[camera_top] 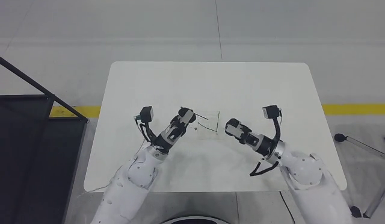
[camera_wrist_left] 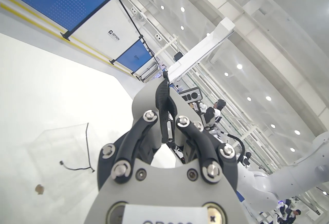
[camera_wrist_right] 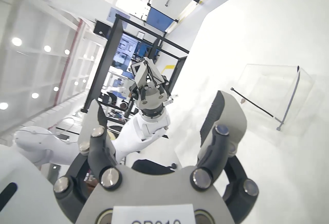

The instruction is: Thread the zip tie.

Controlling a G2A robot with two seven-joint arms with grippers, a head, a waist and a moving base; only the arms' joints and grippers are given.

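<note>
Centrally, black zip tie [camera_wrist_right: 253, 102] on table [camera_top: 271, 85].

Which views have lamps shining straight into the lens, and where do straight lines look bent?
Left wrist view: many round ceiling lamps shine into the lens, and the roof beams curve. Right wrist view: ceiling lamps again, and the edge of the table bows. Top view: even light on the table, its edges nearly straight.

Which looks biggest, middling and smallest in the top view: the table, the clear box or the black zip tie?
Largest to smallest:
1. table
2. clear box, faint near the table's middle
3. black zip tie, a thin line within the box's outline
</note>
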